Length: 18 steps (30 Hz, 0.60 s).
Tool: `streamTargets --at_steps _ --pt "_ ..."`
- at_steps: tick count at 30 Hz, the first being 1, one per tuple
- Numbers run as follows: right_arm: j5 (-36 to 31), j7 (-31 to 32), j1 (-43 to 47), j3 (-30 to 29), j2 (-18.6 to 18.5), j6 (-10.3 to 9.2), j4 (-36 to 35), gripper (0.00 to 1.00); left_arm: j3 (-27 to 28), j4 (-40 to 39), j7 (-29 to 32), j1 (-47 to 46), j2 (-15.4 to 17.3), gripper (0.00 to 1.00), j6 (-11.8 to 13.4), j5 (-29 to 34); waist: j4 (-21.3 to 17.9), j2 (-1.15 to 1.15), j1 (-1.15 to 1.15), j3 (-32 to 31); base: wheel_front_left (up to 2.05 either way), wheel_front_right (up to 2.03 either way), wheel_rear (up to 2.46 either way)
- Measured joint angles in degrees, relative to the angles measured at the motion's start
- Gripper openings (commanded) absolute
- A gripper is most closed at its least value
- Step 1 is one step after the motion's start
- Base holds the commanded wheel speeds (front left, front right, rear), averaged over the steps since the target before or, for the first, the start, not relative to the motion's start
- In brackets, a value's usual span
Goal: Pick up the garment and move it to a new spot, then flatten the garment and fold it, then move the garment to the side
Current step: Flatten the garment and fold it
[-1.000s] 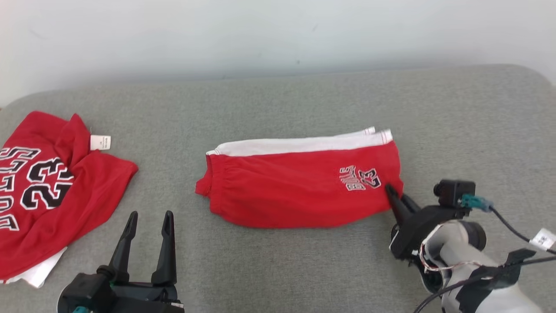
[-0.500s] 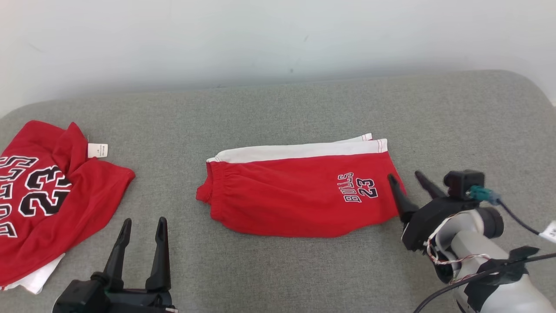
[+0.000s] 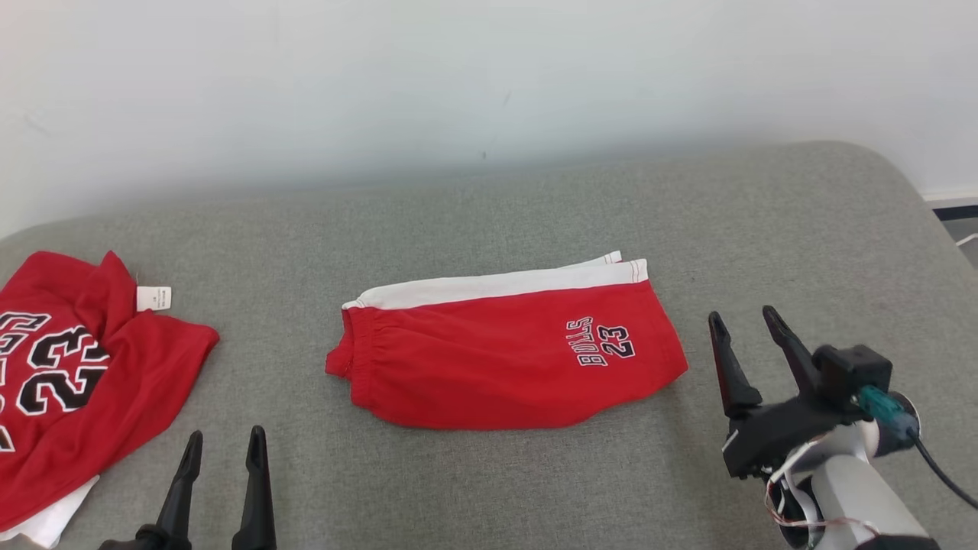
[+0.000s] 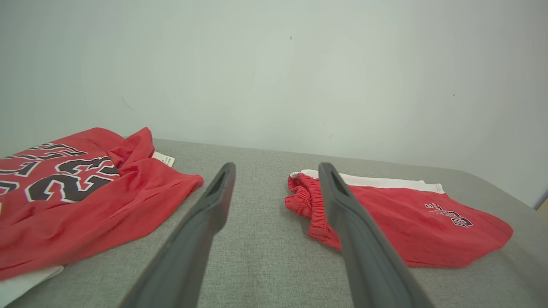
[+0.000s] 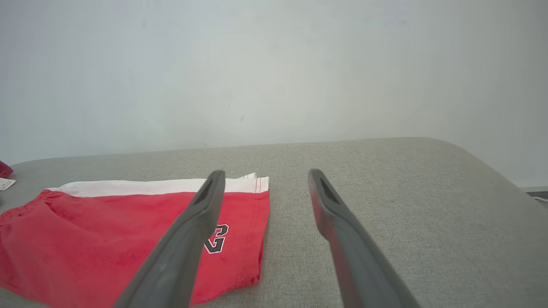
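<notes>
Here, left hand (image 3: 225,433) and right hand (image 3: 740,313) gape empty; I'd pinch the centre-frame shorts (image 3: 489,367) by both hem corners, folding squarely.

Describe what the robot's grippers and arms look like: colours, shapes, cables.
Both the left gripper and the right gripper have two long, dark, tapering fingers on a black base. The right wrist carries a small black camera block with a teal connector and a black cable. Its forearm is pale grey and rounded, with thin red and white wires looped near the wrist.
</notes>
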Motion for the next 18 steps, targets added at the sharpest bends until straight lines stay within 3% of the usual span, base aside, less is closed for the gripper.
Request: streamTargets --at_steps 18 --pt "-6.4 0.0 16.6 -9.8 3.4 0.0 -16.3 1.0 1.8 -1.9 0.0 4.6 0.0 1.0 1.5 2.9 -0.8 0.0 0.0 -3.7 0.0 0.0 0.0"
